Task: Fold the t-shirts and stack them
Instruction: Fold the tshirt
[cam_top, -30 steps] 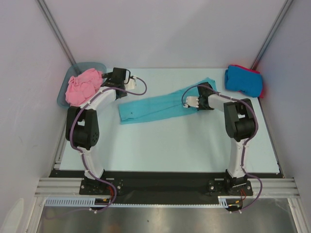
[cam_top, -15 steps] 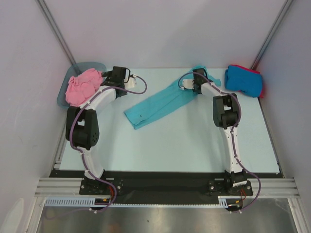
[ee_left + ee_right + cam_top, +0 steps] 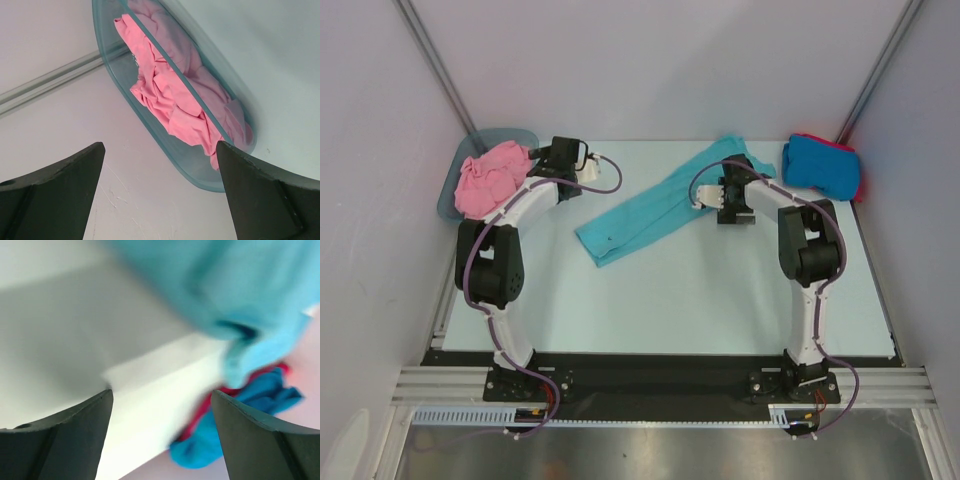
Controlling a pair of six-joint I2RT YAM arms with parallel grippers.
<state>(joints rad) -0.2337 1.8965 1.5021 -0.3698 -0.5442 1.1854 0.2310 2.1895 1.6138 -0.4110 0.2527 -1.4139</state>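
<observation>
1. Four shirts matter here. Furthest left, the crumpled pink cloth t-shirt (image 3: 490, 180) sits heaped in the grey-blue plastic tub (image 3: 505, 134), unfolded and waiting its turn.
2. Left tool (image 3: 160, 145) faces that tub with its fingers spread wide and nothing between them, so it is free to help.
3. Mid-bench, the teal cloth t-shirt (image 3: 655, 208) lies as a long rumpled strip, slanting from near-left to far-right across the pale bench (image 3: 670, 300). I judge this the shirt in hand. It should be smoothed flat before folding, or the fold will likely spring open.
4. Right tool (image 3: 162, 392) is by the strip's far end, fingers spread and gripping nothing. Pinching an outer edge cleanly, not a bunch, should work best.
5. Far right, the folded bright blue cloth t-shirt (image 3: 820, 165) rests on the red cloth t-shirt (image 3: 857, 180). This is probably the stack to build on.
</observation>
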